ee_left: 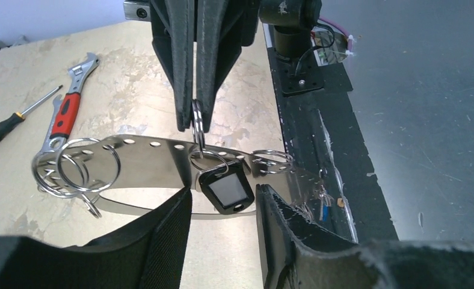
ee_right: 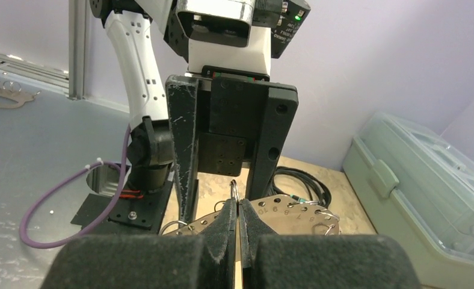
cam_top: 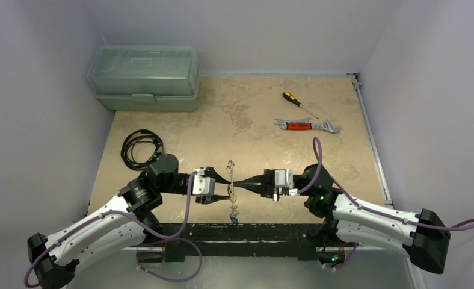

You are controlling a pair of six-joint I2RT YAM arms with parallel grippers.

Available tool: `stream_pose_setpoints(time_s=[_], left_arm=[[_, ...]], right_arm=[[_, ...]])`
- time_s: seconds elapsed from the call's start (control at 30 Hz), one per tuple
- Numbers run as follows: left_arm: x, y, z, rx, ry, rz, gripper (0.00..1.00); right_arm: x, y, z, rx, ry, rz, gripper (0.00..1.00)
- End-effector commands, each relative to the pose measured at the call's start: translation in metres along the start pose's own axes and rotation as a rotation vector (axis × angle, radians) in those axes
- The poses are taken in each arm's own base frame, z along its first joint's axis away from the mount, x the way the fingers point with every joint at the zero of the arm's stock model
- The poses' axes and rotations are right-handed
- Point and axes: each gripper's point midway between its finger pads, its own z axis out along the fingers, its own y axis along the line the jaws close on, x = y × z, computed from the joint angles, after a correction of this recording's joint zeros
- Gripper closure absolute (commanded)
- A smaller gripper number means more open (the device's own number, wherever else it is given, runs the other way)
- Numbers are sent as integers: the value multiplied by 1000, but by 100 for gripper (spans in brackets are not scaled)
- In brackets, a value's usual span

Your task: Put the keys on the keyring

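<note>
A: Containers?
B: One green toolbox point(cam_top: 143, 78) in far left corner, lid shut, contents not visible.

A: Edges, open room?
B: Walls close on left, far and right sides of tan table point(cam_top: 252, 120). Coiled black cable point(cam_top: 139, 148) near left edge, just beyond left arm. Screwdriver point(cam_top: 299, 103) and red-handled wrench point(cam_top: 305, 125) toward far right, well apart from both arms. Bare tabletop between toolbox and wrench. Black mounting strip along near edge.

A: Keyring position?
B: Keyring point(ee_left: 156, 153) raised at centre near front edge, between both grippers; flat perforated silver band carrying several small split rings. Black tag point(ee_left: 227, 189) hanging from one split ring; blue tag point(ee_left: 323, 211) low toward near end. Key blades too small to make out.

A: Right gripper point(ee_right: 237, 220)?
B: Clamped tight on a small split ring at band's edge.

A: Left gripper point(ee_left: 222, 220)?
B: Partly parted, fingers either side of black tag, not gripping it.
</note>
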Motion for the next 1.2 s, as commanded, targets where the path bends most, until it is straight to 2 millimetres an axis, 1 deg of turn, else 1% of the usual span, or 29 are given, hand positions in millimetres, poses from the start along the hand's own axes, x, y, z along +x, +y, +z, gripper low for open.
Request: stream_pose_setpoints(time_s=[0.0,0.03,0.07,0.13,0.17,0.2,0.23,0.27,0.33,0.4,0.6,0.83,0.93,1.17], left_arm=[[-23,17,-1,-58,-43,36,59],[-23,18,0,-62,-42,32,59],[-23,20,1,-65,-45,29,56],[-25,21,3,-67,-54,16,46],[-26,20,3,-65,-59,13,43],[-27,20,3,-66,-63,16,42],[-28,20,2,-67,-66,18,44],[-30,19,1,-65,-72,21,49],[-33,19,1,-64,-87,30,66],[-32,18,1,-63,-85,23,77],[-26,21,2,-64,-48,4,100],[-26,20,-1,-67,-24,11,100],[-30,20,-3,-69,-35,19,100],[-33,22,-5,-81,-43,16,100]], right_arm=[[-15,-7,4,17,-41,-41,100],[-15,-7,4,17,-41,-40,100],[-14,-8,4,17,-39,-39,100],[-13,-8,5,15,-37,-37,100],[-13,-8,5,15,-36,-37,100],[-13,-8,5,15,-37,-38,100],[-13,-8,5,15,-37,-37,100],[-13,-8,5,16,-35,-37,100],[-12,-8,5,15,-34,-35,100],[-12,-8,6,14,-34,-35,100],[-12,-8,5,18,-31,-33,100],[-9,-12,4,41,-22,-33,100],[0,-17,6,63,9,-22,100],[20,-25,12,84,98,-6,100]])
